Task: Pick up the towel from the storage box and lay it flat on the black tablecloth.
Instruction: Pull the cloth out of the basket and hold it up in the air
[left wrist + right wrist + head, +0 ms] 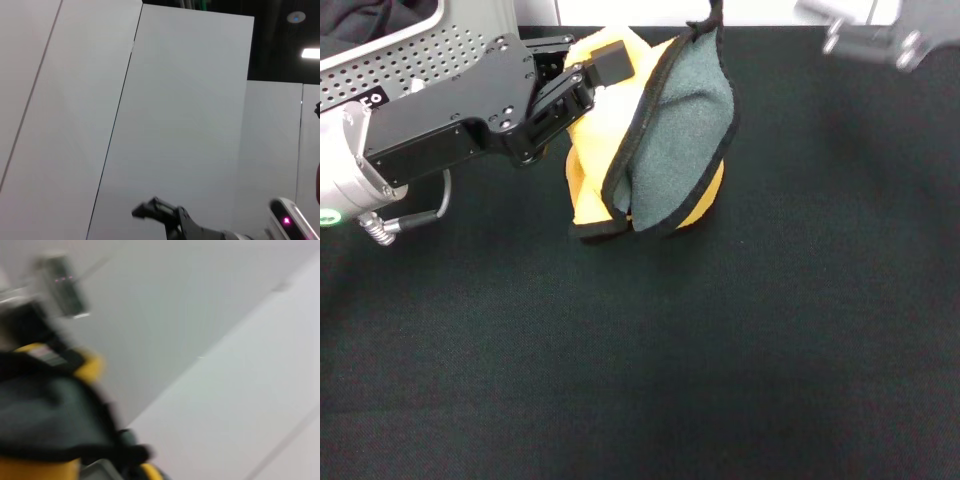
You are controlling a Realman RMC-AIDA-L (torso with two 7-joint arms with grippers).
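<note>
Left gripper (588, 78) pinching the towel (660, 140) at its left edge, bunched and hanging over the black tablecloth (720, 350), clear of the storage box (410, 50) far left. Mid-transfer; spreading flat needed next. Right gripper far right, grip unreadable.

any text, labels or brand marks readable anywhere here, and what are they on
"CO": white letters on a black patch on the storage box rim, cut off by the picture's edge, so only the end of a longer word shows.
The towel, held up by the left hand, shows no readable label.
Nothing else carries text.
</note>
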